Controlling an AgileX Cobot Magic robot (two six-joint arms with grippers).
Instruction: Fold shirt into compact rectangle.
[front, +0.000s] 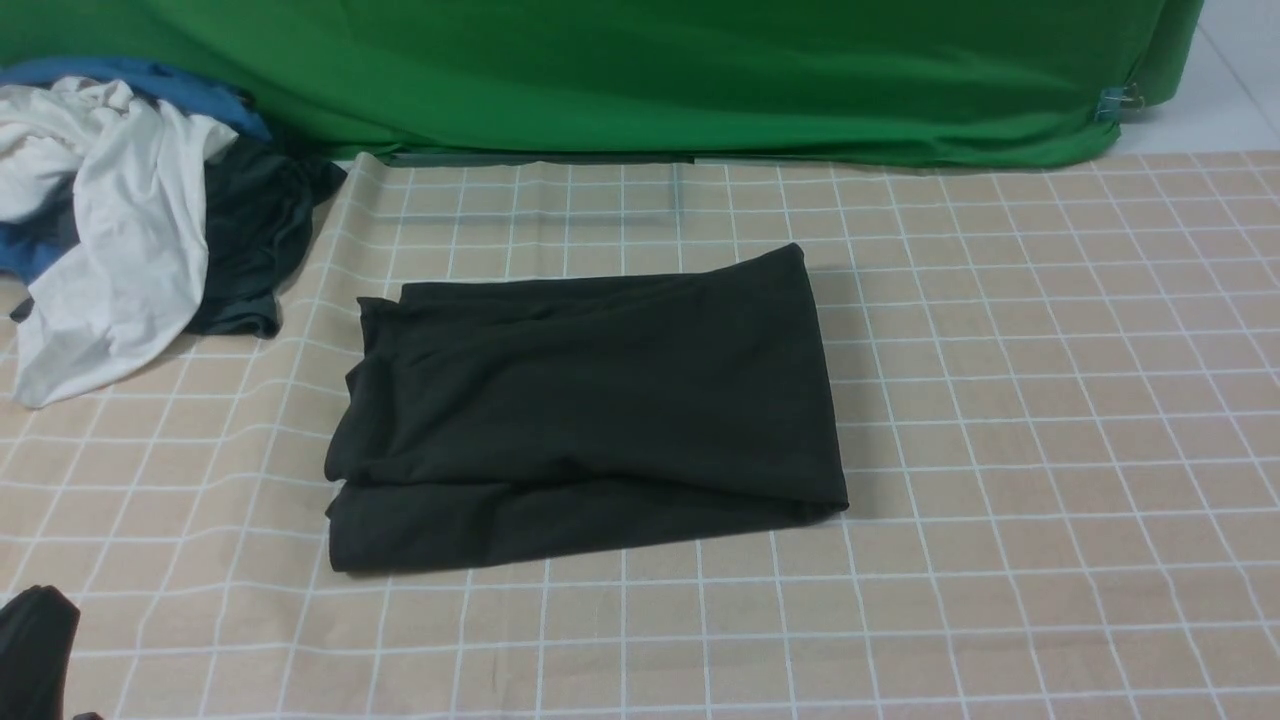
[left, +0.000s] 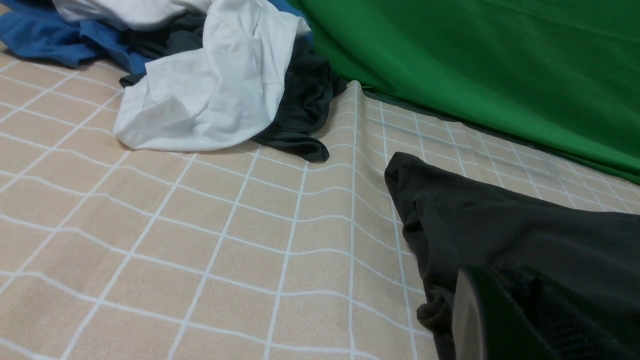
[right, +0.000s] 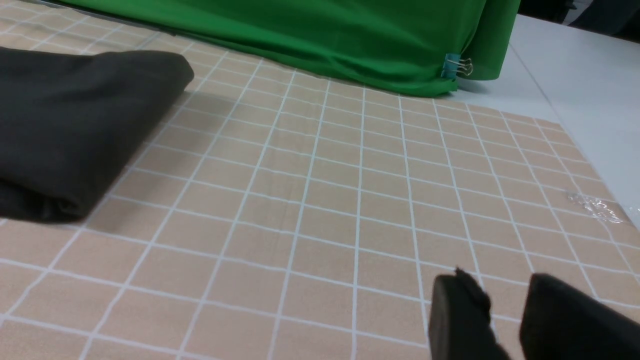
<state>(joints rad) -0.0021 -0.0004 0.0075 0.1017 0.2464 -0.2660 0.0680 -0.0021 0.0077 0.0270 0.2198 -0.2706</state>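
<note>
Lower left of the front view: left gripper (front: 38, 645), jaws pressed together. Centre-left: black shirt (front: 600, 390), folded but skewed; layers could slip or bunch if the uneven lower edge is dragged. Right gripper (right: 505, 300), lower right of its wrist view: jaws parted, nothing pinched.
</note>
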